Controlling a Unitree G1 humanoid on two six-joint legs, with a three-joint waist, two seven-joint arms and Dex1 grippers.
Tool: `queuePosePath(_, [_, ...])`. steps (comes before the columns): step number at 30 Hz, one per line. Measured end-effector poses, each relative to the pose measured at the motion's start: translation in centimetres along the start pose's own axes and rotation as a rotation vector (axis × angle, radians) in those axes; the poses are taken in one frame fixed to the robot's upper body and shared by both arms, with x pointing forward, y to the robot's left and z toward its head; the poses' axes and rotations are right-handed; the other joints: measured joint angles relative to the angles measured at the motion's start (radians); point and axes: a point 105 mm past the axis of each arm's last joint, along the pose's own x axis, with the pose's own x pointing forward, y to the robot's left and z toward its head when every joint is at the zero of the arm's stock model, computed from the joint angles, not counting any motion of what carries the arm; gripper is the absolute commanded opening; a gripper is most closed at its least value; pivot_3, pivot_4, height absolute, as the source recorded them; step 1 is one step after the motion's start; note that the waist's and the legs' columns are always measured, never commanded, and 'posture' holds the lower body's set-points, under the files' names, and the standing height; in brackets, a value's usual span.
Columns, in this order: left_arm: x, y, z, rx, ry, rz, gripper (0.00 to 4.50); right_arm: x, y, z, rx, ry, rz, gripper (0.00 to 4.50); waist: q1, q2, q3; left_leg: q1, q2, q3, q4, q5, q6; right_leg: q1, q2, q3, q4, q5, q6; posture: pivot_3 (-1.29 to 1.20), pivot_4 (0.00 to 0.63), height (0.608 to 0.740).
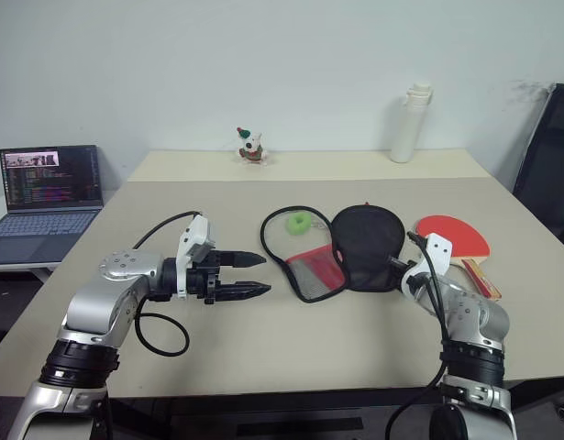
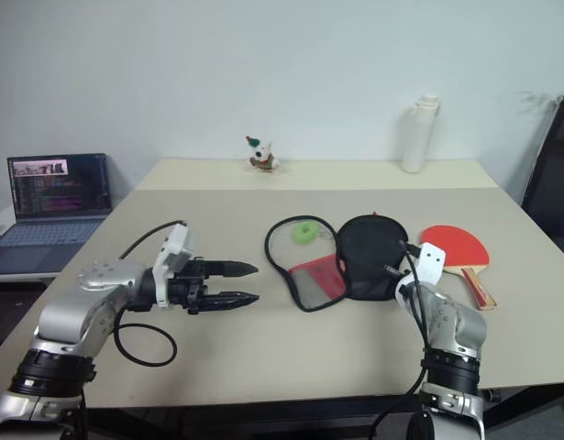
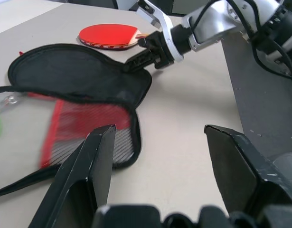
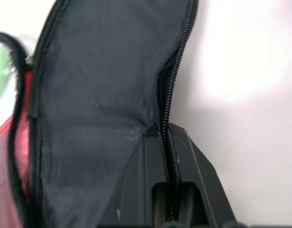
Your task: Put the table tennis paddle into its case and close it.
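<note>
Case (image 1: 366,246): lies unzipped and spread flat on the table (image 1: 217,348), black half towards the paddle, red mesh-pocket half towards the left arm; the black rim of the mesh half runs around a green ring (image 1: 302,221).
Table tennis paddle (image 1: 454,236): rests flat on the table just beyond the case's black half on the robot's right, red face up, handle towards the robot; not yet inside the case.
Right hand (image 4: 167,142): fingers pressed together on the zippered rim of the black half, pinching the fabric edge.
Left hand (image 1: 254,275): fingers parted and holding nothing, pointing across towards the case from a short way off, above the table.
Step in hand: judged to be the opening or positioning of the case, with the flap held by the right hand.
Next move: likely calls for letting go of the flap before the paddle is brought over and slid between the halves; zipping follows later.
Background: laptop (image 1: 49,191), white bottle (image 1: 410,122), small figurine (image 1: 251,146).
</note>
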Motion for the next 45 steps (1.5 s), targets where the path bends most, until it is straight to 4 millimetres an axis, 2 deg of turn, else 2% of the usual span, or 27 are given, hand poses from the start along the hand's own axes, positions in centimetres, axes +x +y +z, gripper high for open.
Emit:
queuePosePath(5, [0.0,0.1,0.0,0.0,0.0,0.009,3.24,0.2,0.4,0.1,-0.007,0.01,0.018,0.03,0.0,0.0,0.0,0.0,0.0,0.0,0.0,0.0,0.0,0.0,0.0,0.001,0.0,0.0,0.0,0.0,0.15,0.74])
queuePosePath(10, [0.0,0.0,-0.1,-0.003,0.002,0.014,3.24,0.3,1.1,-1.1,-0.055,0.045,0.049,0.03,0.0,0.0,0.0,0.0,0.0,0.0,0.0,0.0,0.0,0.0,0.0,0.001,0.0,0.0,0.0,0.0,0.15,0.74])
queuePosePath(13, [0.1,-0.1,-0.2,-0.005,0.003,0.015,3.24,0.2,0.7,-1.1,-0.074,0.042,0.048,0.64,0.0,0.0,0.0,0.0,0.0,0.0,0.0,0.0,0.0,0.0,0.0,0.001,0.0,0.0,0.0,0.0,0.15,0.74])
queuePosePath(15, [0.1,-0.1,-0.2,-0.006,0.001,0.017,3.24,0.0,0.3,-0.6,-0.123,0.023,0.044,1.28,0.0,0.0,0.0,0.0,0.0,0.001,0.0,0.0,0.0,0.0,0.0,0.001,0.0,0.0,0.0,0.0,0.15,0.74])
queuePosePath(20, [0.4,-0.1,-0.2,-0.005,-0.012,0.018,3.24,-1.0,0.1,1.3,-0.279,-0.063,0.082,2.98,0.0,0.0,0.0,0.0,0.0,0.0,0.0,0.0,0.0,0.0,0.0,0.001,-0.001,0.0,0.0,0.0,0.15,0.74])
queuePosePath(24, [0.8,-0.4,0.2,0.008,-0.021,0.009,3.24,-2.9,0.5,3.8,-0.391,-0.125,0.219,4.33,0.002,0.0,0.0,0.0,0.0,0.001,0.0,0.0,0.0,0.0,0.0,0.001,-0.001,0.0,0.0,0.0,0.15,0.74])
queuePosePath(25, [0.9,-0.5,0.2,0.01,-0.025,0.005,3.24,-3.6,0.5,4.4,-0.41,-0.129,0.268,4.45,0.003,0.0,0.0,0.0,0.0,0.001,0.0,0.0,0.0,0.001,0.0,0.001,-0.002,0.0,0.001,0.0,0.15,0.74])
queuePosePath(27, [1.1,-0.5,0.3,0.011,-0.03,-0.003,3.24,-4.3,0.1,4.9,-0.432,-0.122,0.308,4.45,0.003,0.0,0.0,0.0,0.0,0.001,0.0,0.0,0.0,0.001,0.0,0.001,-0.002,0.0,0.001,0.0,0.15,0.74])
queuePosePath(30, [1.6,-0.7,0.5,0.02,-0.026,-0.025,3.24,-5.0,-2.4,6.3,-0.464,-0.102,0.282,4.45,0.004,0.0,0.001,0.0,-0.001,0.003,0.0,0.0,0.0,0.001,0.0,0.001,-0.003,0.0,0.001,0.0,0.15,0.74])
queuePosePath(33, [2.4,-0.7,1.2,0.059,-0.027,-0.045,3.24,-5.0,-6.5,7.7,-0.443,-0.084,0.179,4.45,0.005,0.0,0.001,0.0,-0.001,0.005,0.001,0.0,0.0,0.001,0.0,0.001,-0.003,0.0,0.001,0.0,0.15,0.74])
queuePosePath(38, [3.8,-0.6,1.9,0.094,-0.042,-0.082,3.24,-4.4,-12.2,8.1,-0.389,-0.029,0.005,4.45,0.002,0.0,0.001,0.0,-0.002,0.009,0.0,0.0,0.001,0.001,0.001,0.004,-0.003,0.0,0.001,0.0,0.15,0.74])
queuePosePath(40, [4.2,-0.8,1.9,0.097,-0.044,-0.11,3.24,-4.0,-13.3,8.2,-0.363,-0.016,-0.031,4.45,-0.002,0.0,0.001,0.001,-0.002,0.012,0.0,-0.001,0.001,0.0,0.003,0.011,-0.002,0.0,0.001,0.0,0.15,0.74])
queuePosePath(45, [5.0,-1.0,2.7,0.118,-0.052,-0.166,3.24,-2.7,-13.8,8.7,-0.32,-0.016,-0.053,4.45,-0.003,-0.001,0.001,0.003,-0.002,0.017,0.0,-0.001,0.002,0.0,0.006,0.016,-0.002,0.0,0.001,0.0,0.15,0.74])
